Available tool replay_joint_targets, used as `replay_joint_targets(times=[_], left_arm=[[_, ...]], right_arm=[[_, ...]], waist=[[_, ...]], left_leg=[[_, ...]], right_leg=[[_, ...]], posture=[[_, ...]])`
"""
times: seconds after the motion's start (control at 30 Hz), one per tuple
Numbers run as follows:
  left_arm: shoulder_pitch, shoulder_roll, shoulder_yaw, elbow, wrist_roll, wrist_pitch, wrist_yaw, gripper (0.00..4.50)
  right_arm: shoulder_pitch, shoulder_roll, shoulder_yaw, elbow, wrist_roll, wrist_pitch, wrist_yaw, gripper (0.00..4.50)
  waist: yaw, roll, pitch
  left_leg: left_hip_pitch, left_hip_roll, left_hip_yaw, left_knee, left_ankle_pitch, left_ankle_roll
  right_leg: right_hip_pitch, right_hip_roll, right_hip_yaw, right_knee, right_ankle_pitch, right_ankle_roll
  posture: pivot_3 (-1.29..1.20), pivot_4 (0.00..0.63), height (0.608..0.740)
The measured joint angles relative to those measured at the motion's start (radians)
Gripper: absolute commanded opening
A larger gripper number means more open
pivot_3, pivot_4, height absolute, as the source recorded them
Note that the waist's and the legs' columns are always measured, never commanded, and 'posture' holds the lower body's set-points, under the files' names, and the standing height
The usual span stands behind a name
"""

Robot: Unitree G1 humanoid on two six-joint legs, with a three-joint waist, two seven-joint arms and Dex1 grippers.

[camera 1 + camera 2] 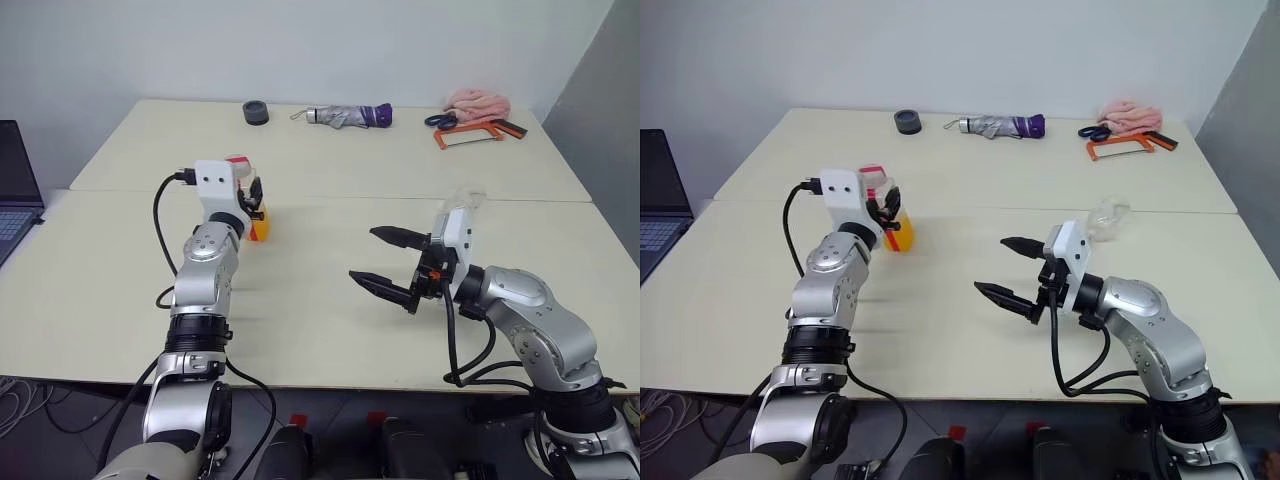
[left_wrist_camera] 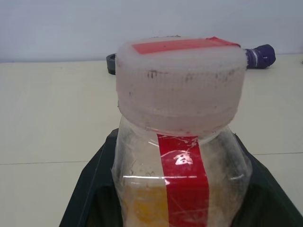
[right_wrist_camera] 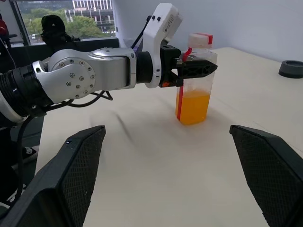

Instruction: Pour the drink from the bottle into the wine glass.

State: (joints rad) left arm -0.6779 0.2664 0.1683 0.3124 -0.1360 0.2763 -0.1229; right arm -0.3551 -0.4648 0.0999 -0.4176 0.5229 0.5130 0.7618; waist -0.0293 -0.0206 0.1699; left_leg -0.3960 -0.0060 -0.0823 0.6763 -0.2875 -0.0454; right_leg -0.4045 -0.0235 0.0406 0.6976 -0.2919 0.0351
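Bottle (image 3: 195, 78), red label strip without legible writing, in left claw's (image 3: 198, 68) grasp; right claw (image 1: 385, 262) spread wide.

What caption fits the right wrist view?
Left gripper shut on the capped bottle of orange drink.

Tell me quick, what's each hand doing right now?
Left hand: closed on the bottle of orange drink, which stands on the table.
Right hand: open, holding nothing.

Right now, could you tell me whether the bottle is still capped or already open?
Capped. The white, red-striped cap sits on the upright bottle, with the left pincer closed around its upper part.
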Motion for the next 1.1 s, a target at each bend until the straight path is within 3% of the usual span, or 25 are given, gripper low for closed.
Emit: replay_joint_targets(times=[0.2, 0.73, 1.1], left_arm=[[0.023, 0.004, -0.010, -0.020, -0.017, -0.014, -0.076, 1.95], [0.097, 0.066, -0.138, -0.086, -0.199, -0.072, -0.702, 1.92], [-0.018, -0.008, -0.261, 0.017, -0.213, -0.156, -0.975, 1.92]], right_arm=[[0.000, 0.000, 0.000, 0.000, -0.004, 0.000, -0.004, 4.50], [0.054, -0.050, -0.065, -0.064, -0.030, -0.014, -0.049, 4.50], [-0.133, 0.006, -0.013, -0.080, -0.031, 0.185, -0.204, 4.50]], waist=[[0.000, 0.000, 0.000], [-0.001, 0.000, 0.000], [-0.005, 0.000, 0.000]], left_leg=[[0.000, 0.000, 0.000, 0.000, 0.000, 0.000], [0.000, 0.000, 0.000, 0.000, 0.000, 0.000], [-0.001, -0.001, 0.000, 0.000, 0.000, 0.000]], right_leg=[[0.000, 0.000, 0.000, 0.000, 0.000, 0.000], [0.000, 0.001, 0.000, 0.000, 0.000, 0.000], [-0.001, 0.001, 0.000, 0.000, 0.000, 0.000]], posture=[[0.00, 0.150, 0.740], [0.00, 0.150, 0.740], [0.00, 0.150, 0.740]])
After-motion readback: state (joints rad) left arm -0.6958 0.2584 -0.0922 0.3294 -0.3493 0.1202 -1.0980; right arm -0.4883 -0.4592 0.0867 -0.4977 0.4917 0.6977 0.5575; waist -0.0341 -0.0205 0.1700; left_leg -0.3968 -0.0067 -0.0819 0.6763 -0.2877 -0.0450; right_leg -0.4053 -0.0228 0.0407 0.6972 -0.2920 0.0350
